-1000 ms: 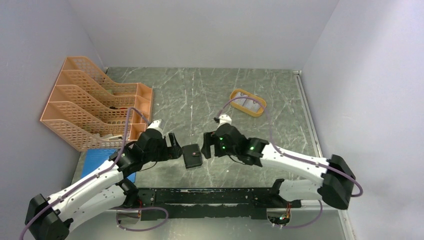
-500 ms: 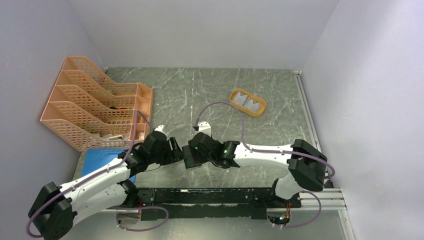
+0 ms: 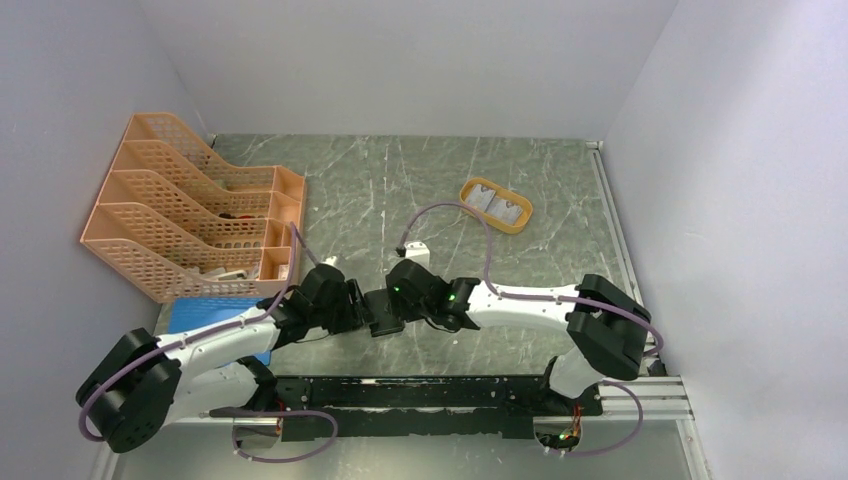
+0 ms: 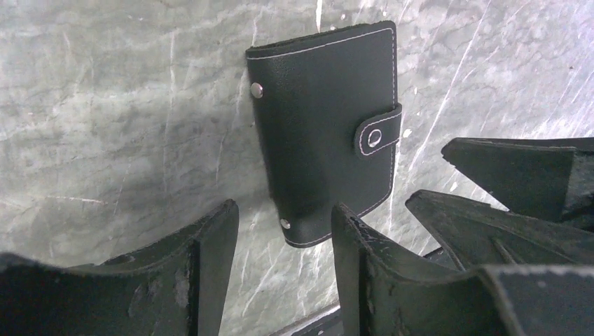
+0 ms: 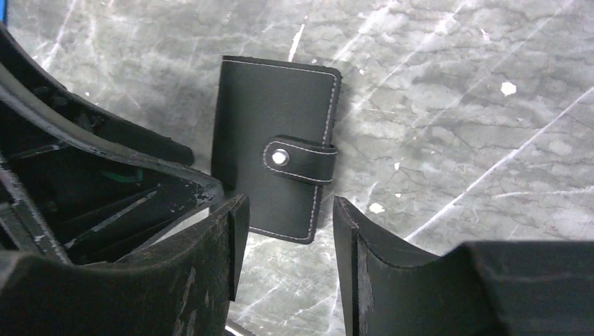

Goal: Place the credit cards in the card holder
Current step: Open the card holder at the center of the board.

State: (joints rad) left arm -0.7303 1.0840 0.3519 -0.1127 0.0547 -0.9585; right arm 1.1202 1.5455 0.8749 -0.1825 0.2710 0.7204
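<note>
The card holder (image 4: 322, 133) is a black wallet lying flat on the marble table, folded, its snap tab (image 4: 378, 136) fastened. From above, the card holder (image 3: 385, 318) is partly covered by both grippers. My left gripper (image 4: 284, 208) hovers at its near corner, jaws partly apart with its edge showing between them. From the other side my right gripper (image 5: 291, 203) stands over the card holder (image 5: 277, 147), also partly apart and holding nothing. Two pale credit cards (image 3: 483, 200) (image 3: 510, 209) lie in the orange oval tray (image 3: 470, 185) at the back right.
An orange mesh file rack (image 3: 190, 205) fills the back left. A flat blue pad (image 3: 215, 315) lies under the left arm. A black rail (image 3: 420, 400) runs along the near table edge. Grey walls close in left, back and right.
Both grippers have closed in on the card holder from either side and now partly cover it from above. The right arm swung left. Both pairs of jaws have narrowed.
</note>
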